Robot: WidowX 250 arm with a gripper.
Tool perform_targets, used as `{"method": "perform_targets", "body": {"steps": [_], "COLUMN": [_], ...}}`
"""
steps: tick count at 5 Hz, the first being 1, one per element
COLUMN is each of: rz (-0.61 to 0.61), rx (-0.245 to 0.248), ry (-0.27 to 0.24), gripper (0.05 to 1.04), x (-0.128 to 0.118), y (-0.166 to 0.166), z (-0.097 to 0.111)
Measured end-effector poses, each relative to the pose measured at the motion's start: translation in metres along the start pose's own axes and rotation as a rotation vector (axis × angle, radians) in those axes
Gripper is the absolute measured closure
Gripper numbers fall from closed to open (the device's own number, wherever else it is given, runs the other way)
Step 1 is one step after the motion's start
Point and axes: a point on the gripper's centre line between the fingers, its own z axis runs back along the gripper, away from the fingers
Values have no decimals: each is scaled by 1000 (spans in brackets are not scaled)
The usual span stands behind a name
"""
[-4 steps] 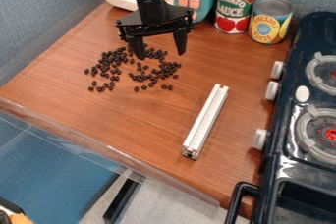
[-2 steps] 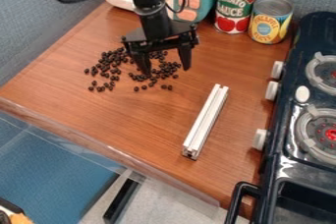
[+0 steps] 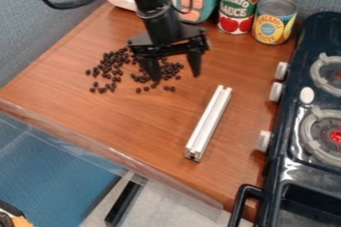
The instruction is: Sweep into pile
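Black at the gripper [image 3: 176, 77], spread apart and grasping nothing.
Hangs near the white bar [image 3: 208, 124] on the table [image 3: 120, 116], perhaps just over some of the dark beads [image 3: 117, 61] scattered there.

Bright, even light, soft shadows, glare on glossy stove [image 3: 297, 172]

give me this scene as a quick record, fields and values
gripper: black two-finger gripper, open, empty, over the right part of the beans
to sweep: small round black beans, loosely scattered
likely sweeping tool: long white grooved bar, lying on the brown wooden counter, ungrasped
behind: two tin cans, red-labelled and yellow-labelled
right side: dark toy stove
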Motion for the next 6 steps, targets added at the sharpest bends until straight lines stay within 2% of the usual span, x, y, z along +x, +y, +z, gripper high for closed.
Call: {"method": "perform_targets", "body": {"steps": [2,3,5,6], "rz": [-107,-101,-132,-138], "rx": [25,44,44,51], "ry": [33,84,71,92], "gripper": [83,83,83,118], "x": [-19,-27,-30,-44], "y": [-29,-31,-39,-40], "z": [-12,-30,-37,-43]}}
